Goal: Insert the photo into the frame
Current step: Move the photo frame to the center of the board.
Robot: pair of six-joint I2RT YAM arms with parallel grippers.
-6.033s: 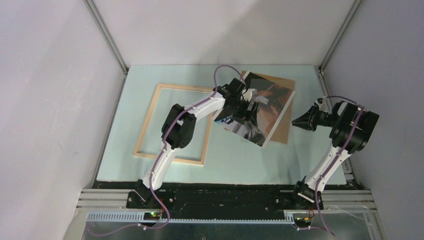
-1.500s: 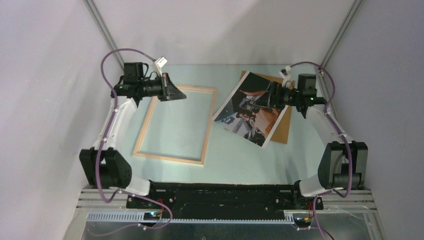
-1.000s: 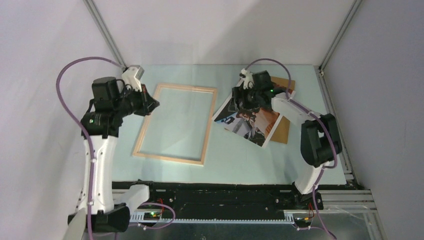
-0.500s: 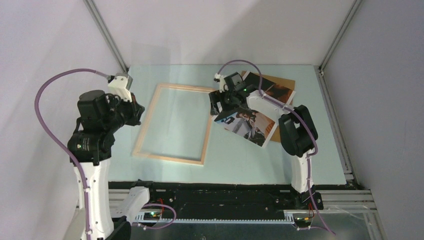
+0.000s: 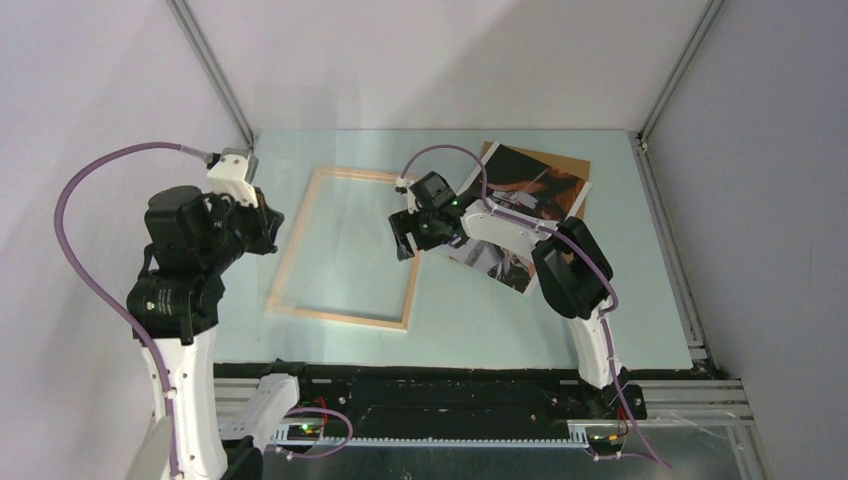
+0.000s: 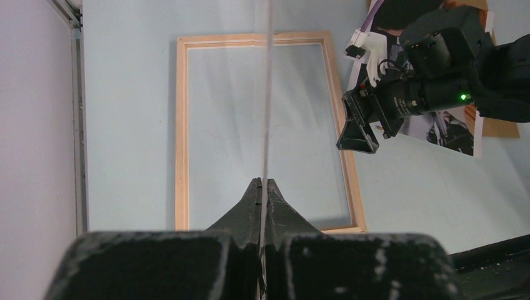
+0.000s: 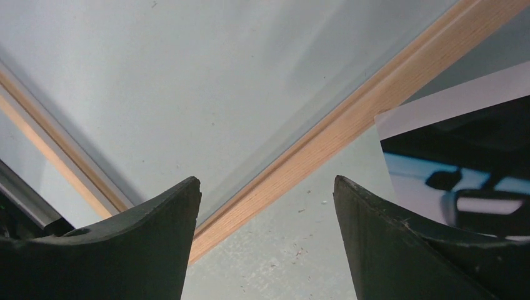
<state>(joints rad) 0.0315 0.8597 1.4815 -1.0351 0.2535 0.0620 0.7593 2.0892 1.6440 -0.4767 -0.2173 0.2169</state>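
Progress: nothing seated yet (all steps remain) | photo [image 5: 525,195] lies on surface [image 5: 650,250] beside frame [image 5: 340,317], outside it | my right fingers [image 5: 404,238] spread, empty, over frame's right rail | my left fingers [image 6: 262,194] pressed together, raised.

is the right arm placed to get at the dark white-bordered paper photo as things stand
Probably yes: the right gripper hangs open over the pale wooden frame, and a corner of the photo lies uncovered beside it, nothing between.

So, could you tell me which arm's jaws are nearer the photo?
Right. The right arm poises its jaws over the frame, at the rail beside the photo; the left arm is raised off the frame's opposite side.
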